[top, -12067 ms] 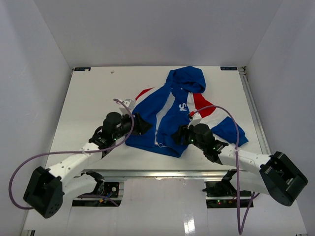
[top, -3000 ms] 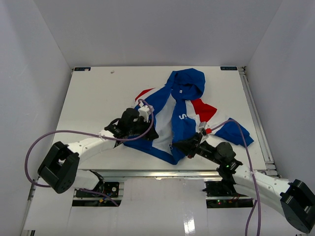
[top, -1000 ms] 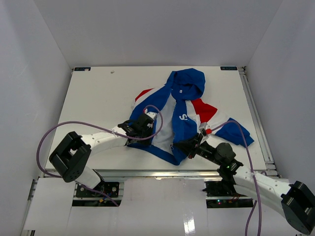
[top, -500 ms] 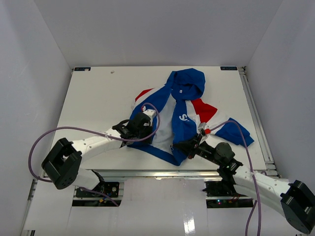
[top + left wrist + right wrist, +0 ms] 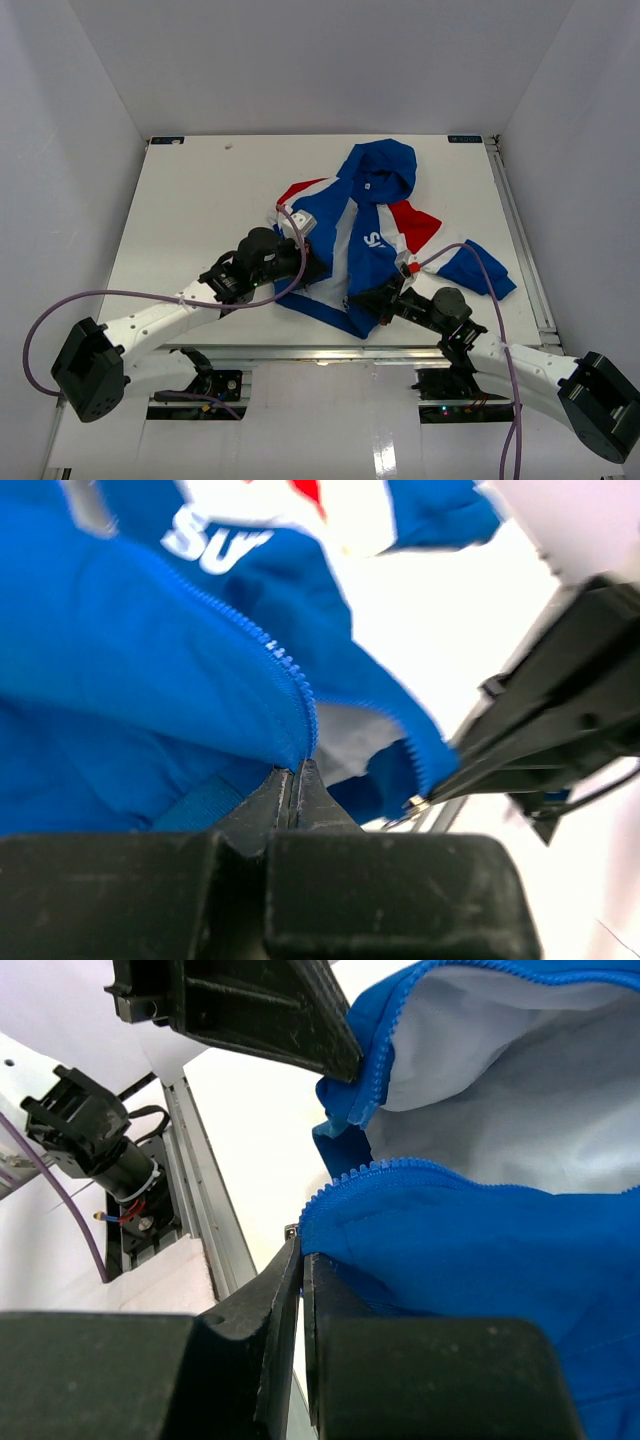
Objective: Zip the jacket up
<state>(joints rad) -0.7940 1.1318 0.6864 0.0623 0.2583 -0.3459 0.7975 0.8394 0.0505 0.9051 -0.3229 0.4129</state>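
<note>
Treat the jacket (image 5: 365, 225) as soft, light and limp: thin cloth by the look of it, folding and sagging wherever unsupported, and likely sliding easily over the table (image 5: 200, 200). Lies right of the middle of that white table, hood (image 5: 385, 160) toward the far edge, front open, with white lining (image 5: 520, 1080) showing between the two blue panels. Nothing fragile to fear, but no stiffness to lean on either, so expect drift between the two front edges unless both are held taut. Best taken low at the hem, right on the zipper teeth (image 5: 270, 650), for the firmer edge of the tape there rather than bare fabric. Held just so at this moment: left gripper (image 5: 295, 780) clamped tight on the bottom of one toothed edge, fingertips pressed together over a thin fold of blue; right gripper (image 5: 300, 1255) likewise pinched closed on the bottom corner of the other panel, just beside its teeth. Both claws near each other, close to the table's near edge, with a narrow gap of lining between. Cannot place the slider for certain. Probably calls for fine alignment of the two tape ends before any pull toward the hood.
</note>
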